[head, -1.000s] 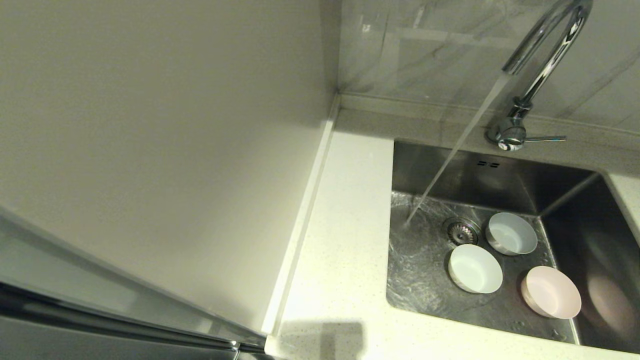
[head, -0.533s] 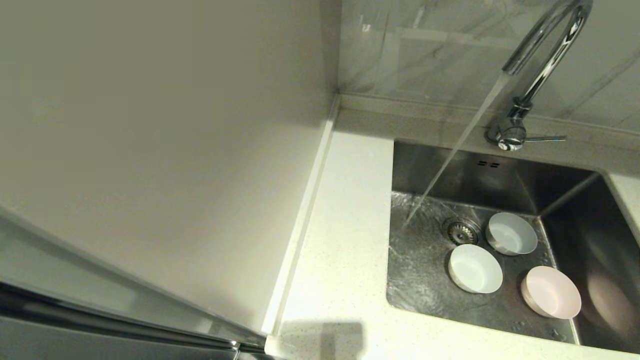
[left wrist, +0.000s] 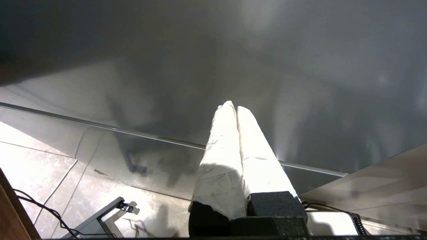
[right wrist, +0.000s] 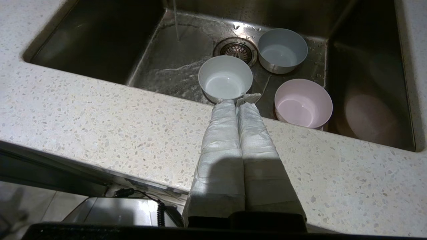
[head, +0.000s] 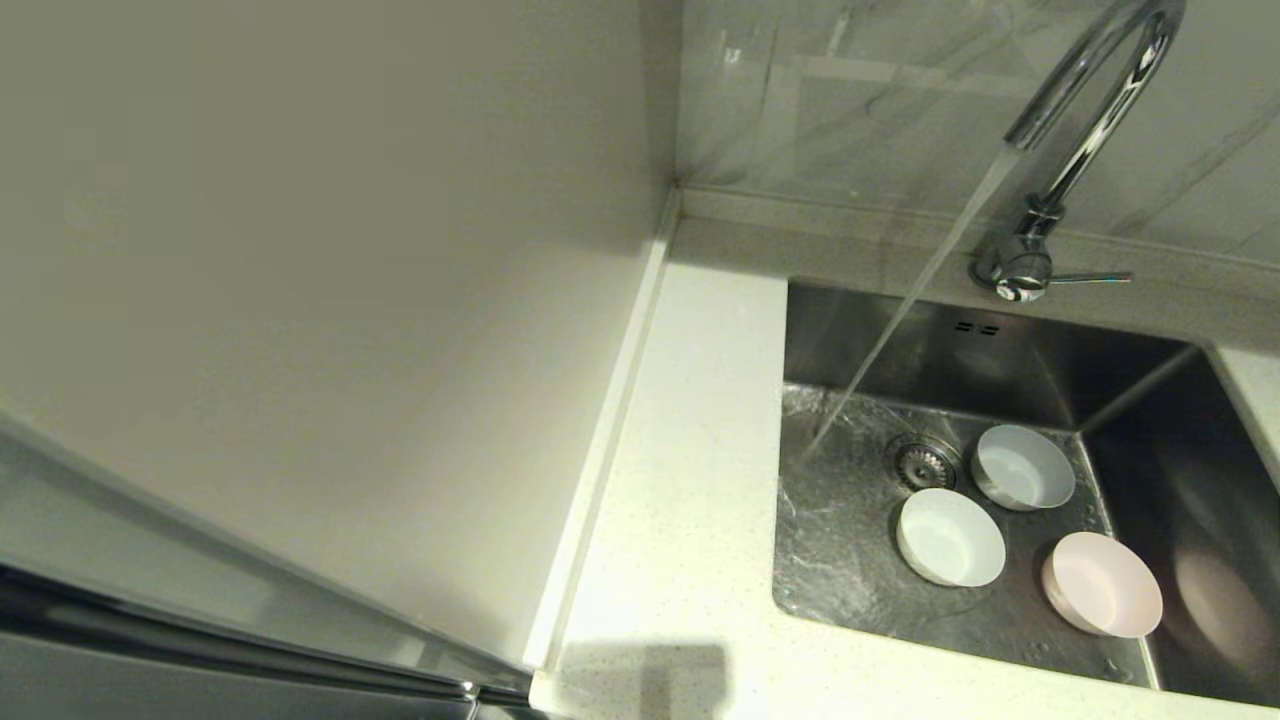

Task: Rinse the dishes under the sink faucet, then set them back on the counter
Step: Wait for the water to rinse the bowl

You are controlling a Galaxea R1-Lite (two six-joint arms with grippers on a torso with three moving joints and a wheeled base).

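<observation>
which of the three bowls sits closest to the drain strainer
The grey-blue bowl, farthest back in the sink.

Dim warm light overall, glare on the chrome faucet [head: 1090,130], deep shadow in the sink [head: 1190,480].

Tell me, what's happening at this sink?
The faucet is running into the sink, where three bowls sit upright: white bowl, grey-blue bowl and pink bowl. Nothing is holding them. The right tool is shut above the counter edge; the left tool is shut, away from it.
</observation>
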